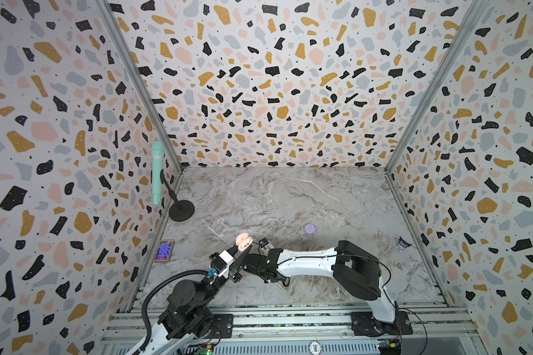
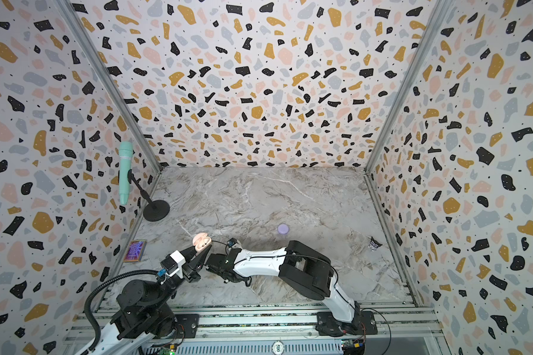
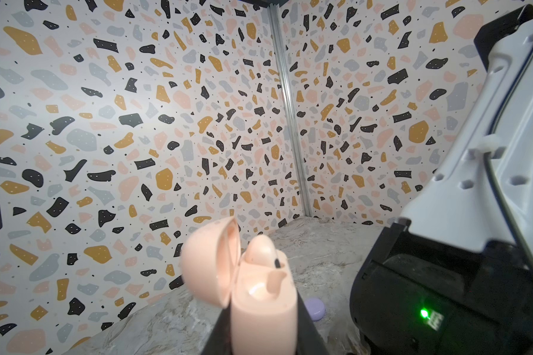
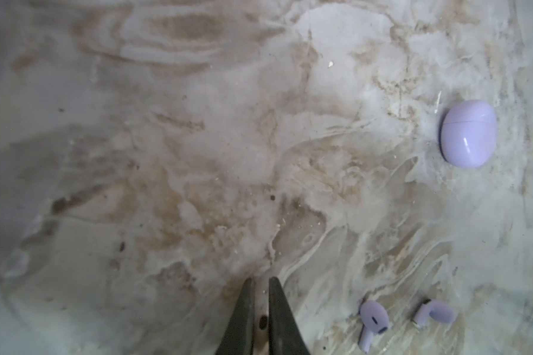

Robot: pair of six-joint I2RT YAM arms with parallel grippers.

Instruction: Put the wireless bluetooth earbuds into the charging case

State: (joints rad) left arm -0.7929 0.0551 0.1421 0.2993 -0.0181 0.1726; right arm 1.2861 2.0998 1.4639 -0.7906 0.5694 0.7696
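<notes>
My left gripper (image 3: pixel 263 325) is shut on the body of a pale pink charging case (image 3: pixel 259 307), held up off the table with its lid hinged open. One pale pink earbud (image 3: pixel 260 253) sits in the case, and the slot beside it is empty. In both top views the case (image 1: pixel 243 242) (image 2: pixel 201 241) hangs over the table's front left. My right gripper (image 4: pixel 261 284) is shut on another pale earbud (image 4: pixel 262 335), just right of the left gripper (image 1: pixel 240 250). Two lavender earbuds (image 4: pixel 373 322) (image 4: pixel 434 313) lie on the marble near a closed lavender case (image 4: pixel 468 133) (image 1: pixel 310 229).
A mint microphone (image 1: pixel 157 172) stands on a black stand (image 1: pixel 181 210) at the back left. A colourful card (image 1: pixel 164 251) lies by the left wall, and a crumpled wrapper (image 1: pixel 401 243) lies near the right wall. Patterned walls enclose three sides of the marble table (image 1: pixel 274 196).
</notes>
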